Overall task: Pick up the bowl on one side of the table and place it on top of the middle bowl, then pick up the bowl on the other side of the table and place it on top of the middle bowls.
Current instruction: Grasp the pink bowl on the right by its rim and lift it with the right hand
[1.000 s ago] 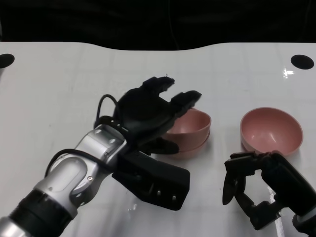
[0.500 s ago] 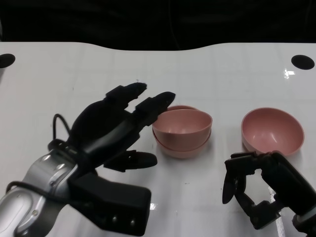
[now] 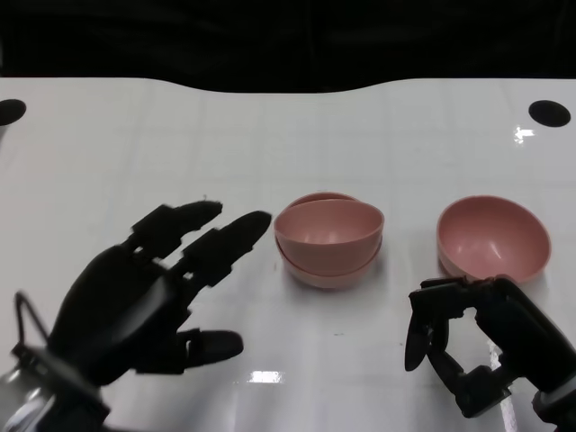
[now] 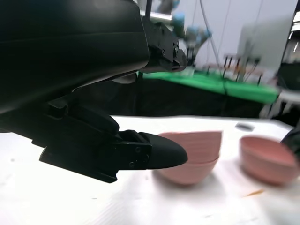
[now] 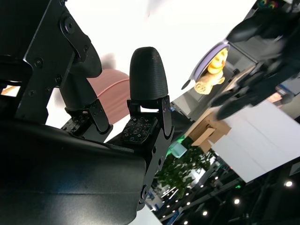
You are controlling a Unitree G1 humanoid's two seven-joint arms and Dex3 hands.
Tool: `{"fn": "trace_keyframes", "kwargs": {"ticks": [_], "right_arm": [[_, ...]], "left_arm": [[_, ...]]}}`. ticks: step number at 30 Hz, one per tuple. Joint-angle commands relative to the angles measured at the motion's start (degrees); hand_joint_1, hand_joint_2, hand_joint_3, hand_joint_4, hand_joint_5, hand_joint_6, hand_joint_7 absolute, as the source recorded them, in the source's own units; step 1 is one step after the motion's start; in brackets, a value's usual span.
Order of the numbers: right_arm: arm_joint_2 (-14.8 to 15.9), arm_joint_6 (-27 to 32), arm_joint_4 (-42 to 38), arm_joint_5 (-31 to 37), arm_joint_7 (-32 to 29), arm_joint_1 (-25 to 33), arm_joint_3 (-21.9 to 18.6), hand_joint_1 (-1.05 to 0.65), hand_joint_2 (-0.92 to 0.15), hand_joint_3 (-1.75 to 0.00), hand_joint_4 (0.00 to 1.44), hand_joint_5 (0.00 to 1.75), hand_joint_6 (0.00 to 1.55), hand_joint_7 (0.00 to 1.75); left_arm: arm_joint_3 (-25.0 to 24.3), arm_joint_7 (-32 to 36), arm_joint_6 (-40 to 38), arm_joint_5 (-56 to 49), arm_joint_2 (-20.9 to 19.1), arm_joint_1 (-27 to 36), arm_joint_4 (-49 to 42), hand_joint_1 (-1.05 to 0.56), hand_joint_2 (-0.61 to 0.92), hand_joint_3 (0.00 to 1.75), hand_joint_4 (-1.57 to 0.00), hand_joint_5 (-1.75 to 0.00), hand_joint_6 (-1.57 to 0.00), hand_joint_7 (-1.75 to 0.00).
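- Left hand (image 3: 148,292) is empty w/ fingers spread wide, near-left of the stacked bowls (image 3: 329,241). It touches nothing.
- The stack sits mid-surface, one bowl nested in the other. The upper one looks a bit tilted, so a bump from your left fingers (image 3: 223,240), which are just beside its rim, could slide it off.
- The last bowl (image 3: 493,239) is on the right, apart from the stack. Right hand (image 3: 468,346) is near of it, fingers curled inward and holding nothing.
- Risk for you: the curled right hand may push the bowl away instead of going around the rim, because the white surface (image 3: 108,153) looks smooth. Open it before approach, I think.
- Second risk: if you place the third bowl off-centre on a tilted stack, it can tip.
- Hard to see: the lower stacked bowl is mostly covered, so I cannot tell if it sits flat. Left forearm is cut off at the frame edge. Left wrist view is blurred. In the right wrist view only a small pink part of a bowl (image 5: 110,91) shows behind the fingers.
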State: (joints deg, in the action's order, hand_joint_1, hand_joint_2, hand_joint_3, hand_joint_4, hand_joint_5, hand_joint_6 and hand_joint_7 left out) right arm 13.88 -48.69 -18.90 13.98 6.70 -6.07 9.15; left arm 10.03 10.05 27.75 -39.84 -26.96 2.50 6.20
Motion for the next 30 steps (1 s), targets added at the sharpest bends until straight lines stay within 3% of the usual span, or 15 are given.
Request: {"fn": "trace_keyframes", "kwargs": {"ticks": [1, 8, 12, 13, 16, 17, 19, 25, 27, 30], "right_arm": [[0.45, -0.51, -0.19, -0.14, -0.4, 0.17, -0.54, 0.3, -0.03, -1.72, 0.98, 1.75, 0.98, 1.27], [0.4, -0.38, -0.1, -0.31, -0.27, 0.09, -0.49, 0.28, -0.03, -1.73, 0.98, 1.75, 0.97, 1.28], [0.59, -0.92, -0.55, -0.17, -0.34, -0.27, -0.6, 0.28, -0.02, -1.74, 0.98, 1.75, 0.98, 1.28], [0.68, -1.14, -0.78, -0.36, -0.23, -0.37, -0.61, 0.28, -0.02, -1.74, 0.98, 1.75, 0.97, 1.28], [0.84, -1.5, -1.24, -0.66, -0.16, -0.51, -0.8, 0.28, -0.01, -1.74, 0.98, 1.75, 0.97, 1.27], [0.88, -1.51, -1.26, -0.69, -0.17, -0.52, -0.86, 0.28, -0.01, -1.74, 0.98, 1.75, 0.97, 1.27], [0.99, -0.99, -0.85, -0.19, -0.49, -0.45, -1.16, 0.27, -0.01, -1.74, 0.97, 1.75, 0.97, 1.27], [1.22, -0.18, -1.31, 0.65, -1.26, -1.2, -2.27, 0.29, -0.08, -1.62, 0.96, 1.72, 0.98, 1.17], [1.18, -0.35, -1.77, -0.03, -1.1, -1.51, -2.57, 0.26, -0.17, -1.44, 0.94, 1.64, 0.96, 1.08], [1.89, 2.08, -0.67, -0.07, -0.49, -1.67, -3.17, 0.2, -0.31, -1.11, 0.9, 1.3, 0.89, 0.91]], "left_arm": [[-2.42, 2.93, 3.95, 3.3, -0.16, 4.06, -0.94, -0.49, 0.92, 0.35, -0.19, -0.64, -0.34, -0.1], [-5.26, 2.35, 9.19, 13.03, 2.92, 11.82, -0.63, -0.33, 0.92, 0.33, -0.38, -0.78, -0.53, -0.17], [-5.87, 2.93, 14.14, 18.38, 5.75, 12.76, -3.71, -0.17, 0.92, 0.27, -0.63, -0.77, -0.73, -0.2], [-5.98, 2.85, 15.15, 19.64, 6.66, 12.62, -4.89, -0.13, 0.91, 0.29, -0.66, -0.9, -0.8, -0.24], [-6.42, 2.82, 17.93, 22.31, 9.29, 11.68, -8.57, -0.02, 0.61, 0.88, -0.72, -1.24, -0.92, -0.48], [-6.64, 2.7, 18.37, 22.68, 9.91, 11.47, -9.4, 0.01, 0.53, 1.08, -0.74, -1.39, -0.91, -0.65], [-7.05, 2.02, 18.4, 23.92, 10.9, 10.89, -11.32, 0.03, 0.46, 1.28, -0.76, -1.57, -0.88, -0.91], [-7.53, 0.13, 19.48, 27.12, 12.91, 8.58, -16.2, 0.06, 0.37, 1.49, -0.87, -1.66, -0.86, -1.39], [-7.59, -0.23, 19.71, 27.43, 13.47, 8.23, -16.96, 0.06, 0.35, 1.53, -0.89, -1.67, -0.86, -1.48], [-7.86, -0.48, 20.11, 27.69, 14.15, 8.03, -17.67, 0.06, 0.32, 1.58, -0.91, -1.69, -0.85, -1.55]]}}
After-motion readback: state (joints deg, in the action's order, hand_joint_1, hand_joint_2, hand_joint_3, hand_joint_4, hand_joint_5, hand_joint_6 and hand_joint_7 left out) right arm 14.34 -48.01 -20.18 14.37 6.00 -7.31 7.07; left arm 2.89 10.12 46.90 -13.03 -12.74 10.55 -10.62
